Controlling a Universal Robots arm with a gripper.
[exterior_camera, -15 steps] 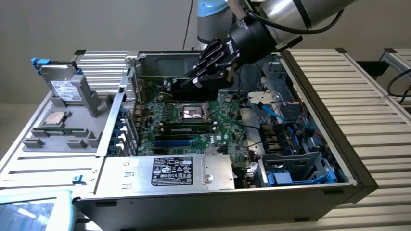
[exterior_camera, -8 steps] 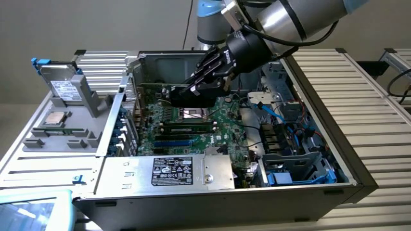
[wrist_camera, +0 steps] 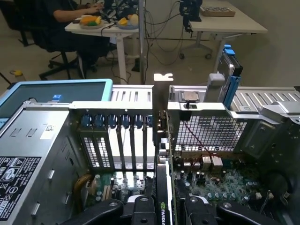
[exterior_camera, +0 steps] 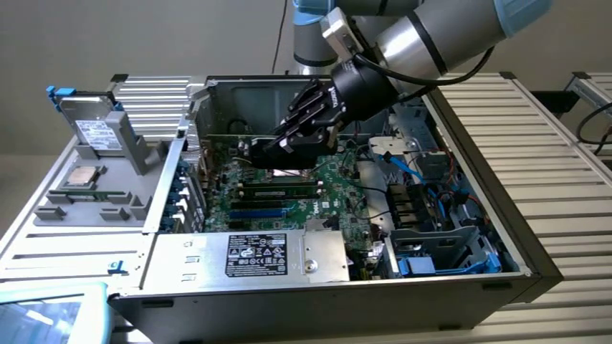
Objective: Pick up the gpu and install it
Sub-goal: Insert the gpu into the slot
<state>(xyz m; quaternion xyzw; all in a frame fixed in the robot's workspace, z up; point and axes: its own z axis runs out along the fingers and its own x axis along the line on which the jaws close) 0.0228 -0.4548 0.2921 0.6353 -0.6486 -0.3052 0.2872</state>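
The gripper is clamped on the one gpu, a finger on each face. It holds the card on edge above the green motherboard inside the open computer case. The card's long axis runs straight away from the gripper. Its silver bracket stands upright at the far end, against the row of slot covers. Beyond the case lie a beige floor, two white tables, and one seated person.

Upright, edge-on gpu inside the case
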